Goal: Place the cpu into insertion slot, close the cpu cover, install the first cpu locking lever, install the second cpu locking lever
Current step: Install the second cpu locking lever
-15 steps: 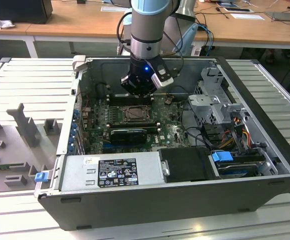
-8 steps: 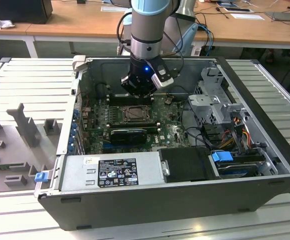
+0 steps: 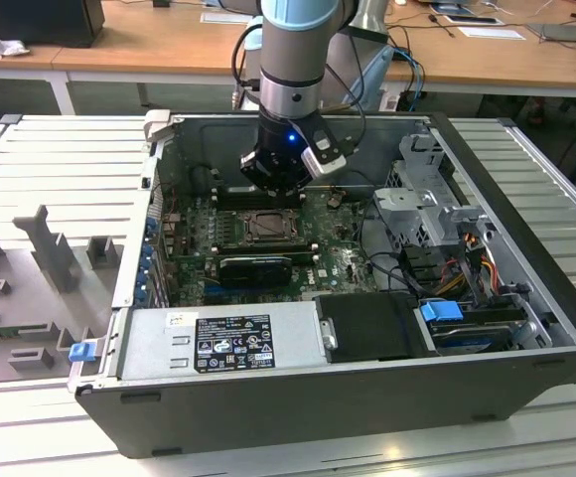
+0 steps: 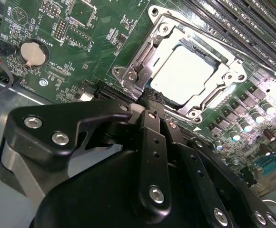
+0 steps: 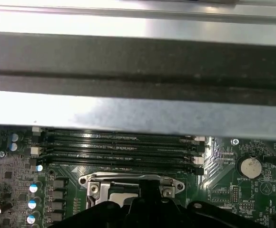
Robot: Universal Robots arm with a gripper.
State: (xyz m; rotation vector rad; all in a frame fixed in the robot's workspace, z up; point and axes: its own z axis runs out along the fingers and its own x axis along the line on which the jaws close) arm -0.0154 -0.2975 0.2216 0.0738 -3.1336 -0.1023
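Note:
The insertion slot sits mid-motherboard in the open computer case, just below my gripper. In the second wrist view the cpu lies in the slot, its pale face showing through the window of the cpu cover, which lies flat over it. My gripper has its black fingers drawn together, the tips at the socket's rim beside the cover's hinge corner; nothing shows between them. In the first wrist view the cover's edge sits just past the gripper body. Which thin rods are the locking levers I cannot tell.
Long black memory slots run beside the socket toward the case wall. A coin battery sits on the green board. A black card, power supply and drive cage with cables crowd the case.

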